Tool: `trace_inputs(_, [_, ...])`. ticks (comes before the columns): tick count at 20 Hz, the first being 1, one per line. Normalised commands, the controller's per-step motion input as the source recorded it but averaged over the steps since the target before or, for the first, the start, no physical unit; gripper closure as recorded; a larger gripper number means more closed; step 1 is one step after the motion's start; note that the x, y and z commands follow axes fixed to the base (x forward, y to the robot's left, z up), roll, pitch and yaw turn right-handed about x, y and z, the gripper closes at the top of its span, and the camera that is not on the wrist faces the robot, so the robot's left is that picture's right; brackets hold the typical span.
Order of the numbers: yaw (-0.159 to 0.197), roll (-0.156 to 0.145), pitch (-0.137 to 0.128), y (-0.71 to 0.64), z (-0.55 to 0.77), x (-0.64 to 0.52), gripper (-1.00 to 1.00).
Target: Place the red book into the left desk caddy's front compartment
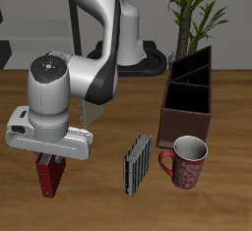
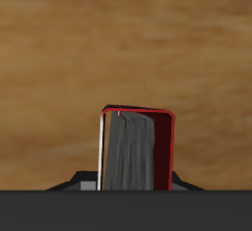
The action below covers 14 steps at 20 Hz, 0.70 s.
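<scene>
The red book (image 1: pixel 49 179) stands upright near the table's front edge, dark red with pale page edges. My gripper (image 1: pixel 49 162) is straight above it, with the fingers down over its top and closed against its two covers. In the wrist view the red book (image 2: pixel 138 146) fills the space between the fingers (image 2: pixel 71 185), with bare wood behind it. I cannot tell whether the book rests on the table or hangs just above it. The left desk caddy (image 1: pixel 192 89), a long dark brown box with dividers, stands far from the gripper across the table, reaching toward the back.
A black-and-white striped book (image 1: pixel 138 163) stands between the gripper and the caddy. A red patterned mug (image 1: pixel 187 161) sits just in front of the caddy's near end. A potted plant (image 1: pixel 197 9) is at the back behind the caddy.
</scene>
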Motion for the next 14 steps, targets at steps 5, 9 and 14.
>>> trace_inputs(5, [0.057, -0.026, -0.061, 0.31, 0.64, -0.41, 1.00])
trace_inputs(9, [0.037, -0.011, -0.036, 0.30, 0.50, -0.40, 1.00])
trace_inputs(14, [0.064, -0.016, -0.031, 0.44, 0.50, -0.52, 1.00])
